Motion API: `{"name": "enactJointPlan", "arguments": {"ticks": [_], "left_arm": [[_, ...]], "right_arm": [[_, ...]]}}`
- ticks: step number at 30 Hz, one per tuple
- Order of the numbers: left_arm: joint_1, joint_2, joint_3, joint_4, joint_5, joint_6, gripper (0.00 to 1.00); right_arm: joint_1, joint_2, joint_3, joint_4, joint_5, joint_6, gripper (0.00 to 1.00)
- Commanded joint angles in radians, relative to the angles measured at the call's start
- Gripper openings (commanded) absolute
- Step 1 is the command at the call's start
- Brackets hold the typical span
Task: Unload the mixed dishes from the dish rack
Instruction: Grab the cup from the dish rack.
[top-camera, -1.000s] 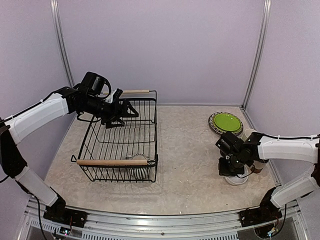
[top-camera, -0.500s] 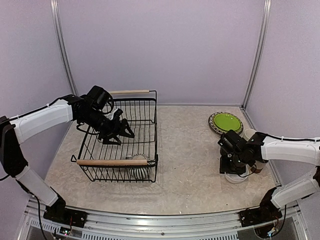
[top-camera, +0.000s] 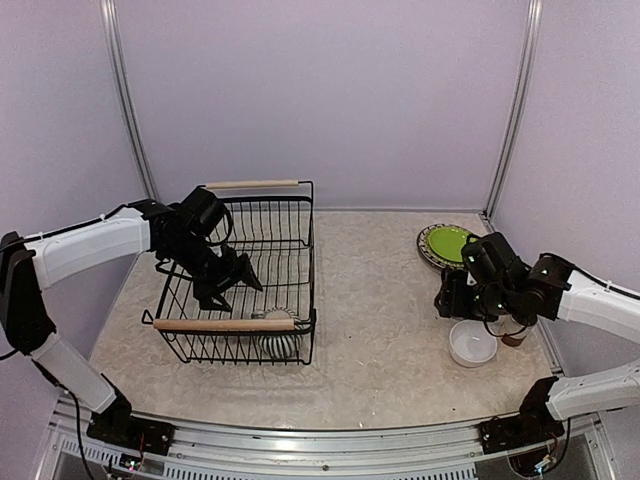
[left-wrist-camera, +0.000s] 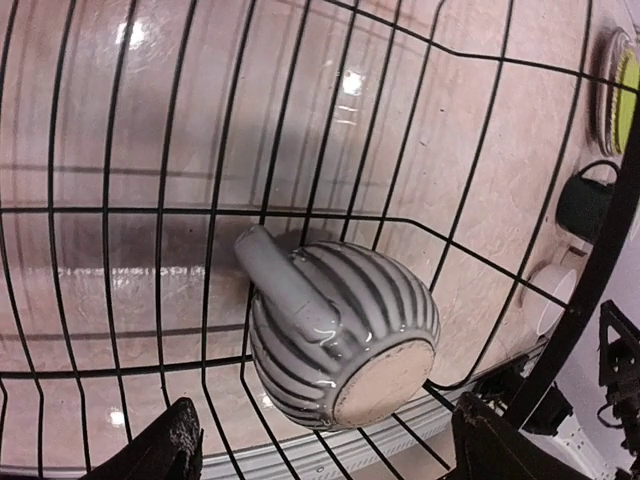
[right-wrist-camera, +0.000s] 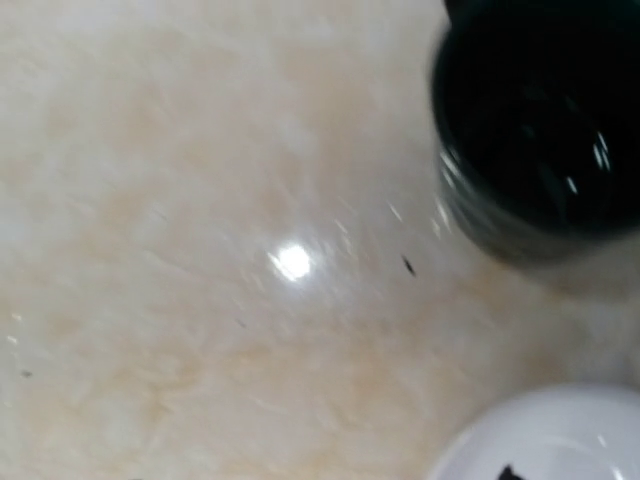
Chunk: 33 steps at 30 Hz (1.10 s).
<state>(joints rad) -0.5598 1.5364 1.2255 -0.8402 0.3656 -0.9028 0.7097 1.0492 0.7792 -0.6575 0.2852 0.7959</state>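
Left fingers (left-wrist-camera: 175, 445) apart over striped mug (left-wrist-camera: 345, 335)

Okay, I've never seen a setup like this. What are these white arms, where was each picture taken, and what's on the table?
It's a robot: a left arm and a right arm bolted to a table, each ending in a two-finger gripper. The wide picture comes from a fixed camera above and behind them; the two close-ups come from cameras on the wrists. The left gripper, open and empty, is inside the black wire dish rack, aimed at a striped mug standing upside down. The right gripper hovers near a white bowl, a dark mug and a lime-green plate on the table; it is open.
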Motion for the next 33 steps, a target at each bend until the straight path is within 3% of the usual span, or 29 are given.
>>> {"name": "enactJointPlan", "arguments": {"ticks": [1,5,15,33], "left_arm": [[-0.015,0.042,0.025,-0.108,-0.087,-0.288,0.82],[-0.065,0.102,0.030,-0.083,-0.073,-0.438,0.86],[-0.095,0.262,0.141,-0.123,-0.114,-0.588,0.81],[-0.074,0.346,0.095,0.023,-0.063,-0.682,0.46]], "right_arm": [[-0.010,-0.015,0.016,0.084,0.005,-0.078,0.74],[-0.009,-0.006,0.016,0.100,-0.004,-0.106,0.74],[-0.009,-0.087,-0.037,0.089,-0.018,-0.095,0.74],[-0.010,-0.120,-0.016,0.070,-0.022,-0.077,0.75]]}}
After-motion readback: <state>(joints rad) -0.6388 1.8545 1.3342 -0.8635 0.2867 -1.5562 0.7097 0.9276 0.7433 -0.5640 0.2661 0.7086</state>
